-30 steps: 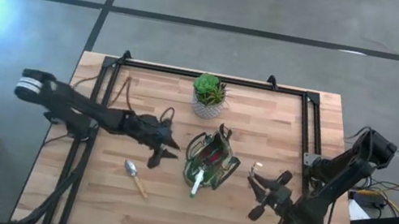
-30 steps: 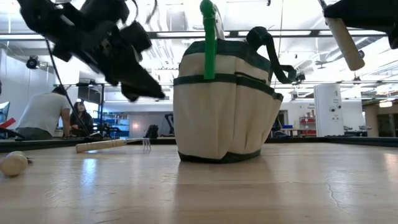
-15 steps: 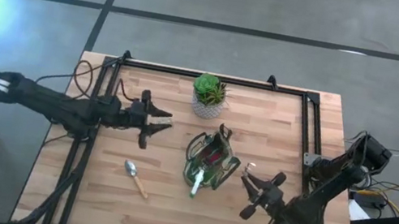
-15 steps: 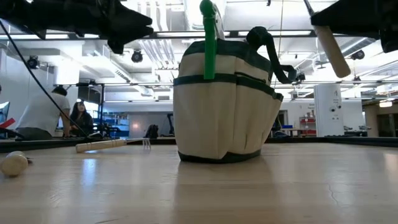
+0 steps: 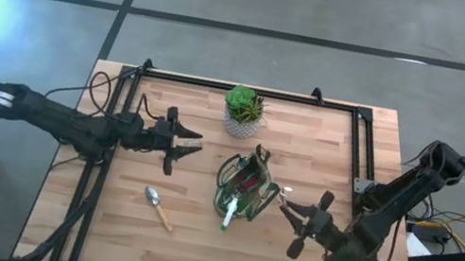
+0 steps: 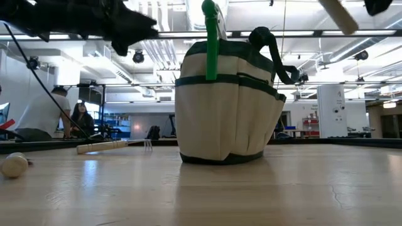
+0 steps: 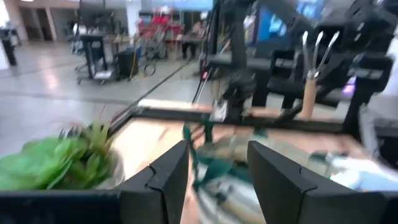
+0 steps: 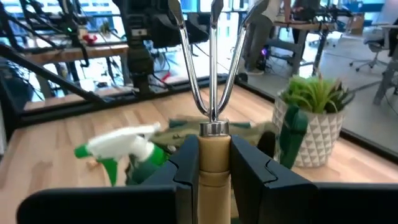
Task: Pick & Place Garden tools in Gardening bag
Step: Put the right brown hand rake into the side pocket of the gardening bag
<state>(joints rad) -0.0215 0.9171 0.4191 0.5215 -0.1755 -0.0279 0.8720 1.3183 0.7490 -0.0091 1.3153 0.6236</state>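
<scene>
High view: straight down over whole table (image 5: 287,255). Low view: at tabletop level, close to gardening bag (image 6: 227,113), facing the room. Wrist views: each looks along its arm's fingers toward bag; all four share it.

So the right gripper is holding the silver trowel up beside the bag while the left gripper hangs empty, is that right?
Not the trowel. The right wrist view shows the right gripper shut on the wooden-handled rake fork. The silver trowel lies on the table in the high view. The left gripper is empty, beside the bag.

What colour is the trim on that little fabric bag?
Dark green, on the tan bag; clearest in the low view.
</scene>
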